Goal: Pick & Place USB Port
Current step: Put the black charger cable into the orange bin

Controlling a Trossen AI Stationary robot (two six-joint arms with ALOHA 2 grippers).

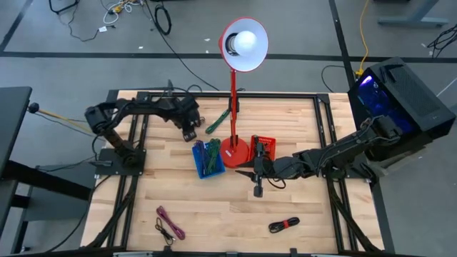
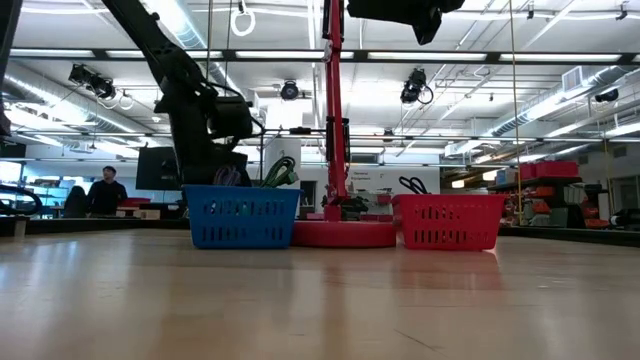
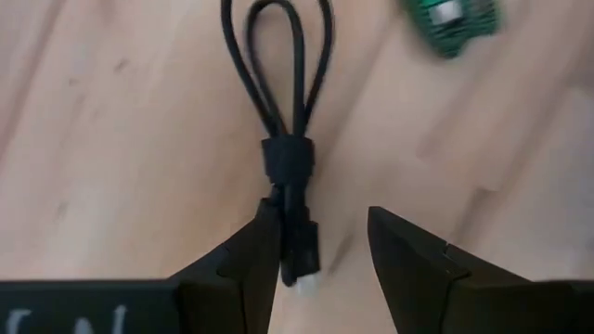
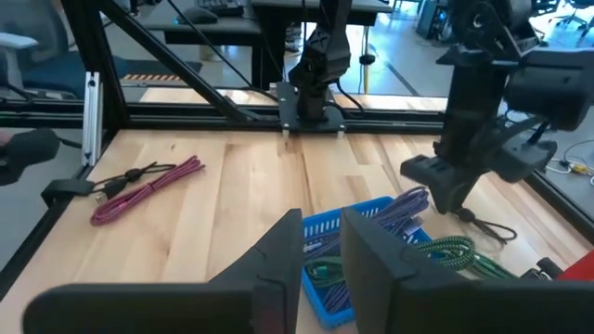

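One desk (image 1: 300, 203). One red lamp (image 1: 234, 93). Two baskets: blue (image 1: 208, 159), red (image 1: 264, 148). My left jaws (image 3: 320, 255) stood open, low astride a black USB cable (image 3: 290, 162), its plug tip in view. My right jaws (image 4: 320, 246) hovered slightly parted, empty. Loose cables: pink (image 1: 169, 223), black (image 1: 285, 225).

left gripper (image 3: 320, 250) fingers straddling black cable (image 3: 288, 139), bare wood either side, green cable (image 3: 452, 19) just ahead, blue basket (image 1: 208, 159) and lamp (image 1: 234, 150) block beyond
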